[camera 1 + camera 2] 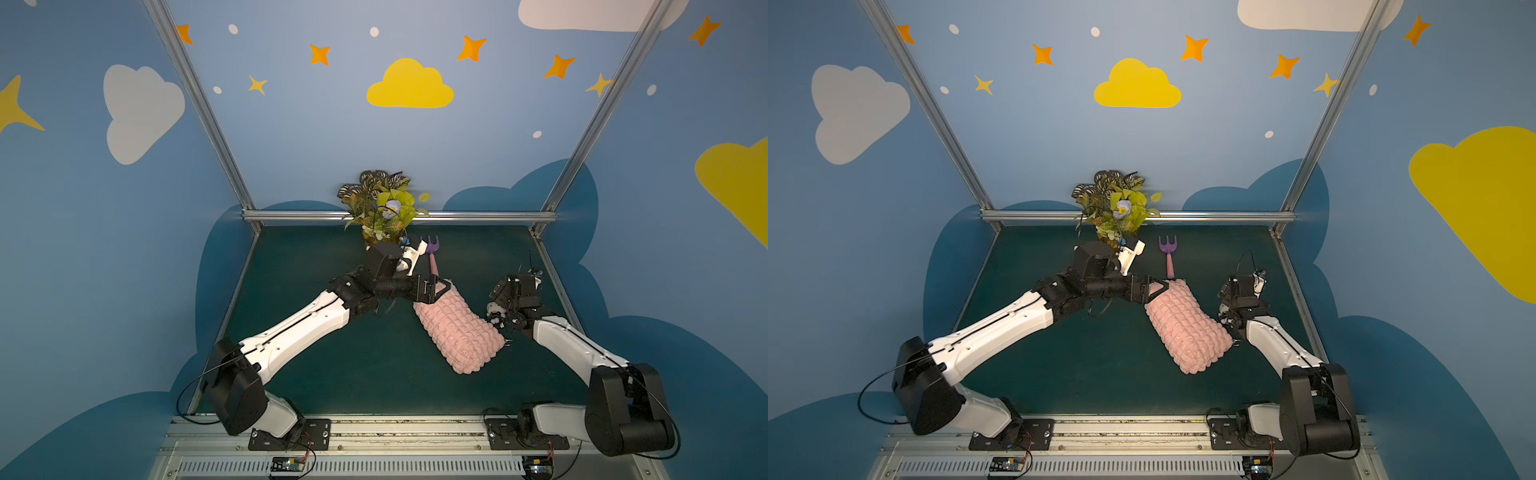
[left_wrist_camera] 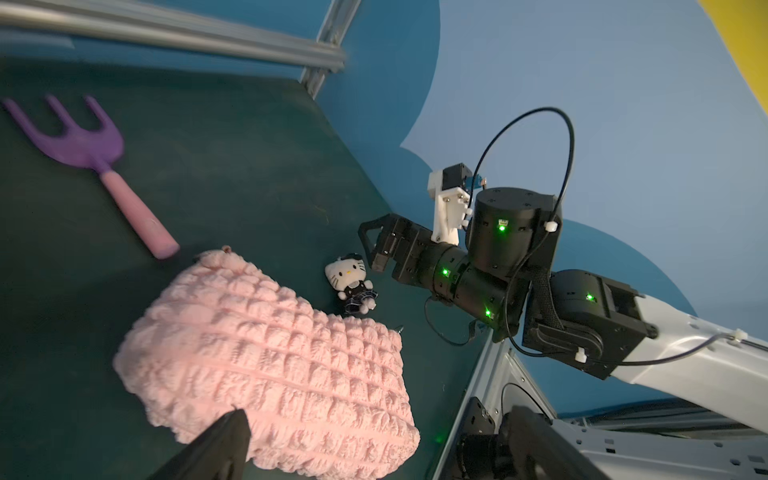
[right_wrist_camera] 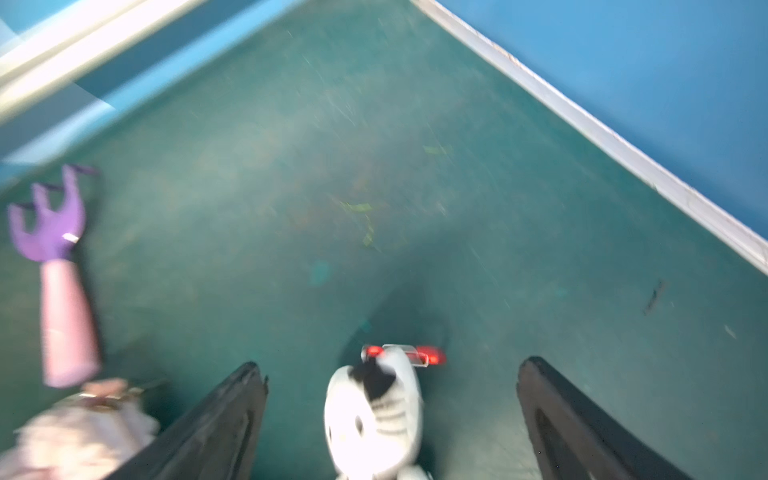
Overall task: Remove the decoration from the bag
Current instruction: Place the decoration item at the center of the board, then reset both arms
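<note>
wide open, our right gripper [image 3: 390, 365] straddles the decoration [image 3: 372, 419], which lies loose on the mat [image 3: 415, 166], just beside the bag [image 2: 270, 357] but apart from it; we judge removal done. our left gripper [image 1: 440, 286] stands open too, at the bag's far end near the fork [image 2: 83, 145]. risk: a finger pulling away low could hook the decoration's clip [image 3: 405, 353] or snag the puffy fabric and drag both together.

Arms [image 1: 299, 328]: white shells w/ black joints [image 1: 232, 386], thin black cables [image 2: 569, 137], green LEDs [image 2: 501, 227], maybe zip ties [image 2: 552, 225]
</note>
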Motion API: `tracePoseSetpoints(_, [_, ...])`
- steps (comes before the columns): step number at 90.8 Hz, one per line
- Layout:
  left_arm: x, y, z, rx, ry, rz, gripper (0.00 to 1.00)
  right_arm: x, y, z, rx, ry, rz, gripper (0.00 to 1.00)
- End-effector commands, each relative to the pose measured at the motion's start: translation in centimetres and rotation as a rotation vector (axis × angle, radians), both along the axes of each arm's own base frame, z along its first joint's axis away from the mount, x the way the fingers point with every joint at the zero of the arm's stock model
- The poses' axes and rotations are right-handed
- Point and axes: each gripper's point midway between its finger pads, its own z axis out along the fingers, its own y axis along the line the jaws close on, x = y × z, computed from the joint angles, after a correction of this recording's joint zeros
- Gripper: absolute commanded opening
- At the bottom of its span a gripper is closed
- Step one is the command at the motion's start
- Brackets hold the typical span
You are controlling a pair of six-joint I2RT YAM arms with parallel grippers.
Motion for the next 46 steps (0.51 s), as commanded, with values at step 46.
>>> tracePoseSetpoints(46, [8.1, 21.5, 0.9, 0.401, -0.59, 0.71, 1.0, -1.0, -4.2, 6.4, -0.256, -0.193, -0.033, 0.98])
